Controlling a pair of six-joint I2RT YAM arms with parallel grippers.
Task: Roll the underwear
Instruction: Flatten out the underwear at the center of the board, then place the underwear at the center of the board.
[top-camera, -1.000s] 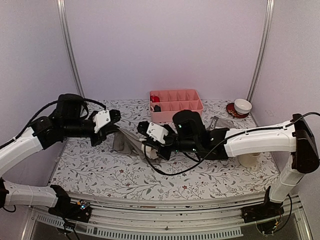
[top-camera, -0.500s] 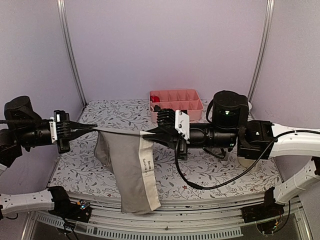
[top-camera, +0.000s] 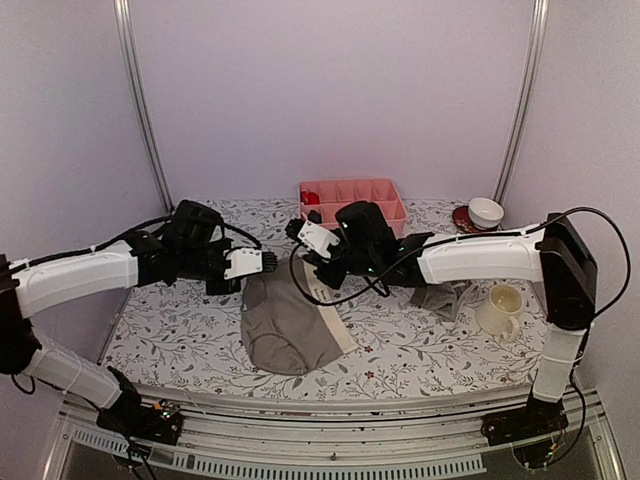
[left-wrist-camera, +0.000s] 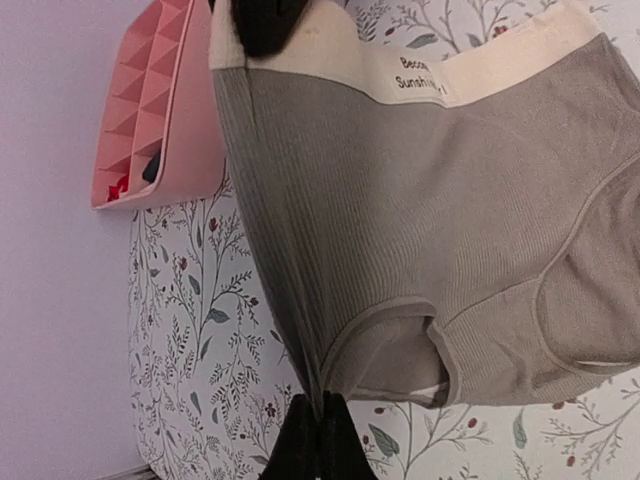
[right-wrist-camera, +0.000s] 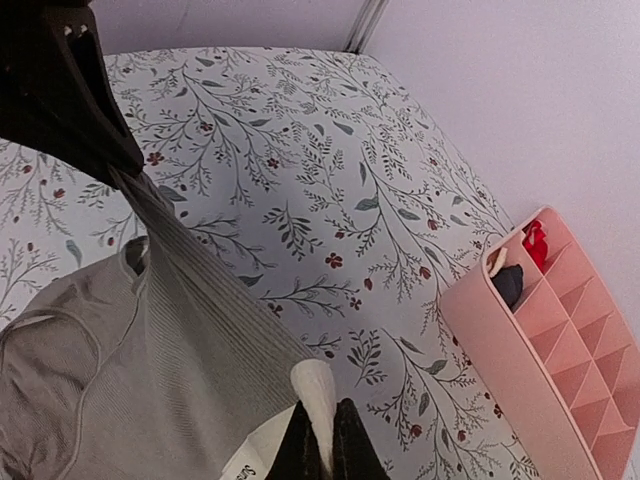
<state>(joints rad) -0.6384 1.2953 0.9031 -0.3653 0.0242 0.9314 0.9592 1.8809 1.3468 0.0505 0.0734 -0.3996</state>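
The left hand is clamped on one side edge of the grey briefs. The right hand pinches their pale waistband. The cloth is held up over the bench.

The table wore a white cloth printed with leafy sprigs and small red berries. A pink tray stood at its back edge. In front of the tray and a little left of it, the grey briefs were held up over the cloth, pale waistband towards the tray. A second grey garment lay crumpled in front and to the right, with a cream mug farther right. Level with the tray on the right sat a red saucer bearing a white bowl.
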